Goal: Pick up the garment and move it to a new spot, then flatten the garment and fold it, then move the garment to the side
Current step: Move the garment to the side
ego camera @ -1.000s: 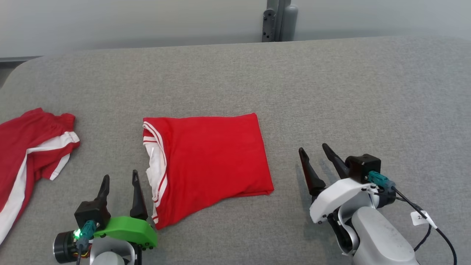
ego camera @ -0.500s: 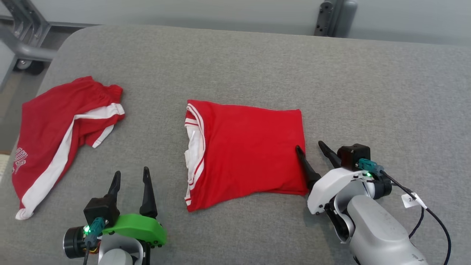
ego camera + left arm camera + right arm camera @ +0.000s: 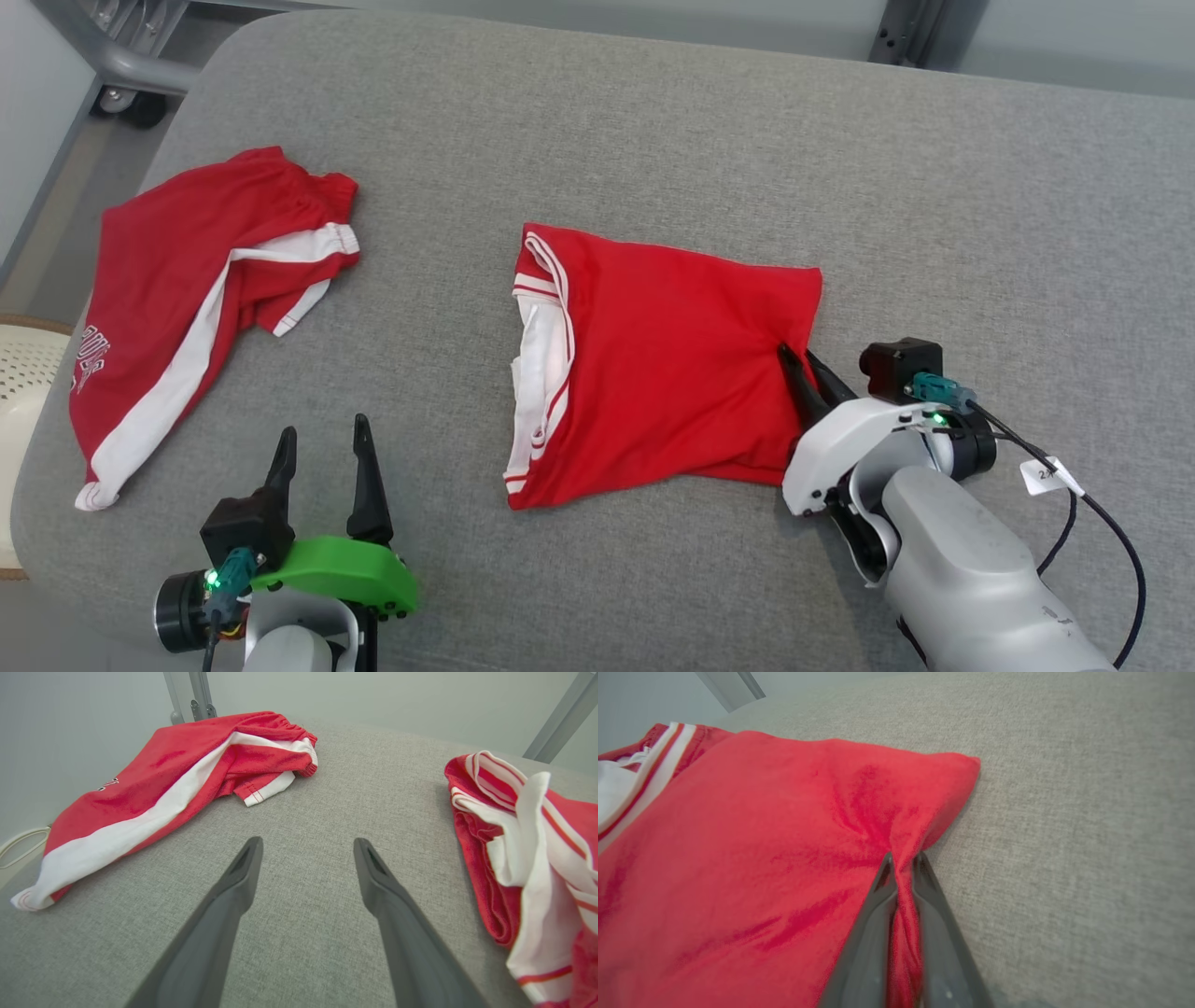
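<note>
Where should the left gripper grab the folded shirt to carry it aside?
Take the striped edge on the left side of the folded shirt, opposite where the right gripper pinches it. Bring the open left gripper in from the left, low: the layers there stack loosely and stand proud, so a finger could likely slip under.

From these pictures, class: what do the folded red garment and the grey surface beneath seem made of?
The folded red garment seems soft matte knit, perhaps cotton jersey: it puckers where the right gripper pinches it. The grey surface seems coarse woven upholstery: flecked weave shows.
</note>
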Motion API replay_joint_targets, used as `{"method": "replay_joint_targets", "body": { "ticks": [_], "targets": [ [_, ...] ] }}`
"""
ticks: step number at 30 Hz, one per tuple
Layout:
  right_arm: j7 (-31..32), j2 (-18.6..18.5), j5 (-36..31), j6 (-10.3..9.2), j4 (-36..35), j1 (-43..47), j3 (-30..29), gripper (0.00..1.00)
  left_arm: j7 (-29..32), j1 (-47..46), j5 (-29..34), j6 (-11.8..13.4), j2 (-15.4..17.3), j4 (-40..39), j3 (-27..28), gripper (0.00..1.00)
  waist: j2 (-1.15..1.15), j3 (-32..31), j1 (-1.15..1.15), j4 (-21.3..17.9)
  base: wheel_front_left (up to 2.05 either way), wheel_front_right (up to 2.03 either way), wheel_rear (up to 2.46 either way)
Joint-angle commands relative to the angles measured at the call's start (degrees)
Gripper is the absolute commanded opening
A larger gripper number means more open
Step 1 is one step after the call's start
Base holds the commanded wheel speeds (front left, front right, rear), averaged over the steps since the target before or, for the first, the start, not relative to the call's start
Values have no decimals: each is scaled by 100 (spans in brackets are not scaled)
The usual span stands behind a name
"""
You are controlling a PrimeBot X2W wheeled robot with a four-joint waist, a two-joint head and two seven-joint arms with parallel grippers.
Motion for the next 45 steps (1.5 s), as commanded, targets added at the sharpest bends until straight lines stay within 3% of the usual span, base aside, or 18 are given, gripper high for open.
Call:
{"method": "replay_joint_targets", "body": {
  "ticks": [1,5,13,22,31,38,45],
  "targets": [
    [29,-32,12,-14,60,78,-58,0,0,-88,66,13,17,-26,26,100,0,-6,0,-149,0,0,0],
    [22,-68,-77,-20,-136,89,-284,0,0,-120,144,-22,17,-18,53,100,0,-25,0,-531,0,0,0],
    [15,-30,-29,-14,-512,225,-448,0,0,-313,374,-169,18,62,145,100,0,-29,0,-1751,0,0,0],
    [15,-19,226,-14,-825,381,-331,0,0,-488,652,-331,20,173,168,100,0,23,0,-3167,0,0,0],
    [14,-15,572,-13,-1134,451,-75,0,0,-588,906,-475,22,256,204,100,0,101,0,-4266,0,0,0],
    [13,-12,826,-13,-1314,487,-9,0,0,-653,1126,-605,23,319,206,100,0,169,0,-4778,0,0,0],
    [10,-9,737,-13,-1413,463,-254,0,0,-750,1245,-698,24,296,179,100,0,324,0,-4768,0,0,0]
  ]
}}
